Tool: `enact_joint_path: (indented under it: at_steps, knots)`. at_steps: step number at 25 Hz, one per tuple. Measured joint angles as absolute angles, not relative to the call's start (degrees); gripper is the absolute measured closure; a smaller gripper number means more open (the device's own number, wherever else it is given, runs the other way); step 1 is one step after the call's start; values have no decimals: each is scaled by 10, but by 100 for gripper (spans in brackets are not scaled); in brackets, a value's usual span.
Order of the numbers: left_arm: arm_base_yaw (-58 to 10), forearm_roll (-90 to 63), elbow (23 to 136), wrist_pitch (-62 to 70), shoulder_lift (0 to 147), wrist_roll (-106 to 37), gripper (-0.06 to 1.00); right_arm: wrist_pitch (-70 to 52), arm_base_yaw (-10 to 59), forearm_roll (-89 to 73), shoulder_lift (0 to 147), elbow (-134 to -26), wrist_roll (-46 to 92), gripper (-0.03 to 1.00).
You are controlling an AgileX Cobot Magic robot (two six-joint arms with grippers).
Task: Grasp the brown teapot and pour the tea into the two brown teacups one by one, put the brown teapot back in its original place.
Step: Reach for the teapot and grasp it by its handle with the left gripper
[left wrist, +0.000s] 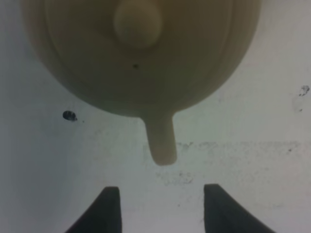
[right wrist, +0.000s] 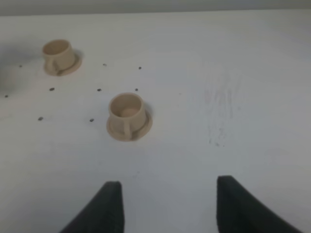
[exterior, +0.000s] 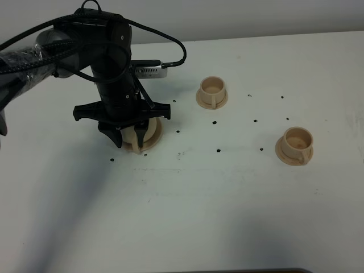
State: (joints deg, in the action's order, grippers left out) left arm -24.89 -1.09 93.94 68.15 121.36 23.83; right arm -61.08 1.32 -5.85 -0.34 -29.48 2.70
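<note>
the brown teapot sits on the white table towards the left side, and the left gripper hangs right over it with its fingers spread wide, holding nothing. from its wrist camera you look straight down on the knobbed lid, and the narrow piece sticking out of the pot's side, the handle i'd guess, points into the gap between the two fingertips without touching either. the far teacup and the near teacup stand on their saucers well off to the right, apart from each other and from the pot. i can't make out any dark tea in either; their insides look as pale as their walls. the right gripper is spread open too, empty, hovering above bare table with both cups in front of it. so i'd say this is the very start: the grasp isn't made, and both pours and the return are left to do.
</note>
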Motion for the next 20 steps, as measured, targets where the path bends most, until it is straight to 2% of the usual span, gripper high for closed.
enact_joint_path:
  at_steps: [20]
  knots:
    - [-248, 11, 939, 627, 1232, 265, 52, -611, 13, -59, -3, -295, 27, 55]
